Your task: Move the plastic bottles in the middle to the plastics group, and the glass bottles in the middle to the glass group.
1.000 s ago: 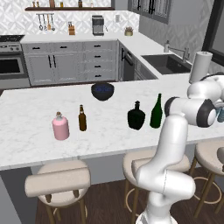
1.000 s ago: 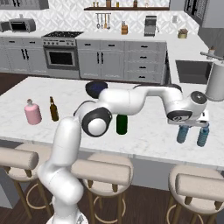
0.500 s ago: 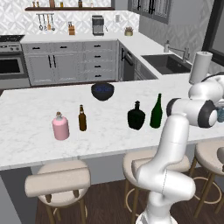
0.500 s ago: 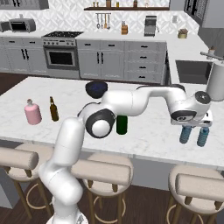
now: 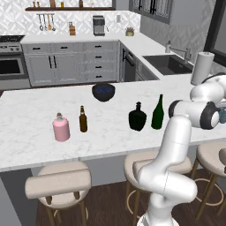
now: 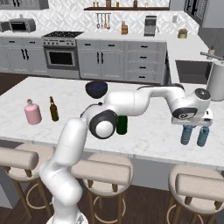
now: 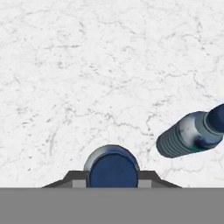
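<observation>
Two pale-blue bottles (image 6: 187,134) (image 6: 202,136) side by side, hand (image 6: 195,127) clamped on one, paper-towel roll (image 6: 216,81) behind.

White marble counter (image 6: 148,131) looked polished, veined grey. Two pale-blue bottles (image 6: 187,134) appeared translucent ribbed plastic. The dark-green wine bottle (image 5: 157,114) and squat black bottle (image 5: 137,118) shone like glossy glass; the pink bottle (image 5: 61,128) looked matt

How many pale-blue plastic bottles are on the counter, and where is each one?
2. Both stand at the right end of the marble counter. One pale-blue bottle is clamped in the hand; the other pale-blue bottle stands just to its right. None seems hidden.
</observation>
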Tool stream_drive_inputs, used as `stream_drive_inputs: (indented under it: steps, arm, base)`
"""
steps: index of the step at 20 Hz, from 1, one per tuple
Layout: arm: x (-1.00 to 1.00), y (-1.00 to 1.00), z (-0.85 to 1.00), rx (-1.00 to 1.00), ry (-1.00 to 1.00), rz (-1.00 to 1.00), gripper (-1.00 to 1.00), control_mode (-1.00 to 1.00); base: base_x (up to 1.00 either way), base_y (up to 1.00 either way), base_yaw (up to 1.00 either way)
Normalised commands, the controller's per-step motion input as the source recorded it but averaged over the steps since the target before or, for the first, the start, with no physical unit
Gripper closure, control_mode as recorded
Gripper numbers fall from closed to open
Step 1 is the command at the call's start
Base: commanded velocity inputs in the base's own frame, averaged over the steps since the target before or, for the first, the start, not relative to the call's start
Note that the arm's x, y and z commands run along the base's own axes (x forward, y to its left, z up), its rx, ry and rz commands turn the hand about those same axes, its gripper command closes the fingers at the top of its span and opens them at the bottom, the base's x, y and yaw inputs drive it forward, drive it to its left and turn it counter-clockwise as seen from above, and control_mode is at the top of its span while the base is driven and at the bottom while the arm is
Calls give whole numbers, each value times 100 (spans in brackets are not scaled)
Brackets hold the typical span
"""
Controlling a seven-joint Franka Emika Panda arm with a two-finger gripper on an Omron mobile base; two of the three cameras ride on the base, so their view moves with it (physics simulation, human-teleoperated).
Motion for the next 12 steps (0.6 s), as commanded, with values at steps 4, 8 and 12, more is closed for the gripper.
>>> stream_drive_inputs:
  steps: [4,8,12]
  arm:
    - [16,0,-49,0,0,0,100,-100]
    - [4,0,-62,0,0,0,100,-100]
    - [0,-1,-36,0,0,0,100,-100]
  base:
    - [0,0,0]
    - [0,0,0]
    - [0,0,0]
